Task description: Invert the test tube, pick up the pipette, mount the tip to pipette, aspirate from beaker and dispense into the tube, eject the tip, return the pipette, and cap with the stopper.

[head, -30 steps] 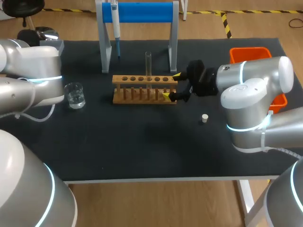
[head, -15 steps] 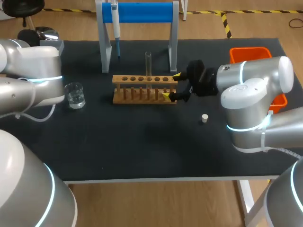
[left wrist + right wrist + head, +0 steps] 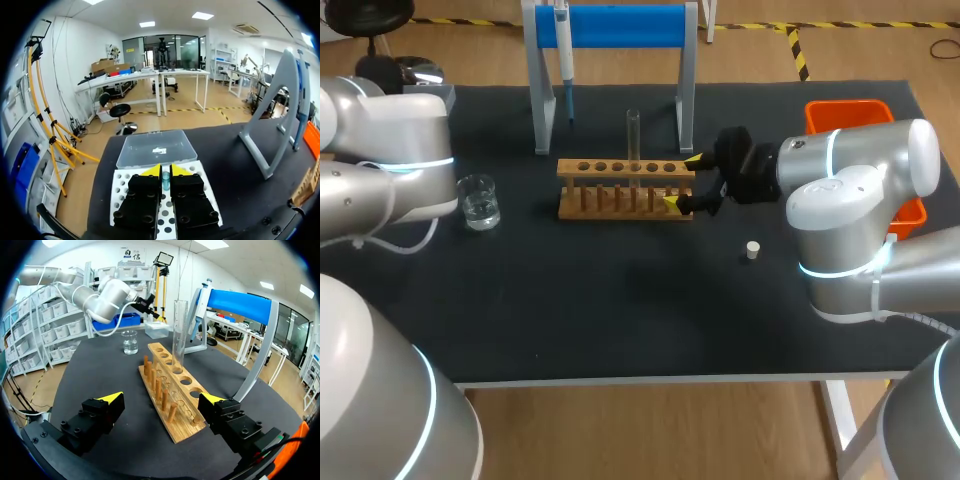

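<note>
My left gripper (image 3: pixel 165 170) hovers over a white tip box (image 3: pixel 202 175) and is shut on a small bluish pipette tip (image 3: pixel 165 181) that stands between its yellow tips. The pipette (image 3: pixel 563 50) hangs on the blue stand (image 3: pixel 620 25). A clear test tube (image 3: pixel 633 135) stands upright in the wooden rack (image 3: pixel 625 187). My right gripper (image 3: pixel 685 182) is open, one finger on each side of the rack's right end (image 3: pixel 180 427). The beaker (image 3: pixel 478 200) holds clear liquid. A pale stopper (image 3: pixel 752 250) lies to the right of the rack.
An orange bin (image 3: pixel 855 112) sits at the table's back right, behind my right arm. The tip box's clear lid (image 3: pixel 155 148) lies just ahead of the left gripper. Bare black tabletop (image 3: pixel 620 310) spans the front.
The left arm has shifted very slightly. The right arm, rack, tube, beaker and stopper have not moved.
</note>
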You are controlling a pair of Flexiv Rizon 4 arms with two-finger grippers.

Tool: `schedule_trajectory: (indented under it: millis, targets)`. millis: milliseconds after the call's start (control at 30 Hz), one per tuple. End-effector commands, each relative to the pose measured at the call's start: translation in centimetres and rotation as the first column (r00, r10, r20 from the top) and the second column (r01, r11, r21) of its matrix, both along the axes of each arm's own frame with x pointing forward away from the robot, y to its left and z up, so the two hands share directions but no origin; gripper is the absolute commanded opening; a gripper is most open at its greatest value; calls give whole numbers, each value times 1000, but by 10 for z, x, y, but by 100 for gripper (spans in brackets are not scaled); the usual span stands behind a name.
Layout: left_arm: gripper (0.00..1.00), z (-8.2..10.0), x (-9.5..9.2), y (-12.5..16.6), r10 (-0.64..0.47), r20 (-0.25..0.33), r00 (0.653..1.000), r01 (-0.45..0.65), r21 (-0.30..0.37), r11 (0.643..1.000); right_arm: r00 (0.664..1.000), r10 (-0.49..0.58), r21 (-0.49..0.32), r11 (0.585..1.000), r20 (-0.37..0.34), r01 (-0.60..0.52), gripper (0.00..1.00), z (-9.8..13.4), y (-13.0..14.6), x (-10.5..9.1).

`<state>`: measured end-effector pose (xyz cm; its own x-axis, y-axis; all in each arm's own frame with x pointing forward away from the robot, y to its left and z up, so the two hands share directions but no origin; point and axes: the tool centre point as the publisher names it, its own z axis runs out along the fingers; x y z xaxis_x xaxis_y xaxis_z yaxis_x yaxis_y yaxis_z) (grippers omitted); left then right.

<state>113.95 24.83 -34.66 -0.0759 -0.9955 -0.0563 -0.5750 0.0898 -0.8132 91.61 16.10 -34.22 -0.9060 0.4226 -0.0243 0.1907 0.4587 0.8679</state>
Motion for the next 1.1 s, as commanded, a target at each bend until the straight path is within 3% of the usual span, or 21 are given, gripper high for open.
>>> schedule_trajectory:
  millis: [33, 767, 933, 1100]
  targets:
    - [0, 8, -4, 0, 2, 6, 1000, -2, 2, 1000, 1000, 1, 0, 1000, -1, -1, 100, 0, -1, 0]
    - [0, 50, -8, -3, 10, 69, 998, -13, 49, 999, 1000, 1, 0, 1000, -1, -1, 100, 0, -1, 0]
    - [0, 63, -14, -7, 3, 87, 996, -8, 55, 998, 1000, 1, 0, 1000, -1, -1, 100, 0, -1, 0]
    - [0, 83, -28, -26, -77, 108, 991, 70, 59, 996, 1000, 1, 0, 1000, -1, -1, 100, 0, -1, 0]
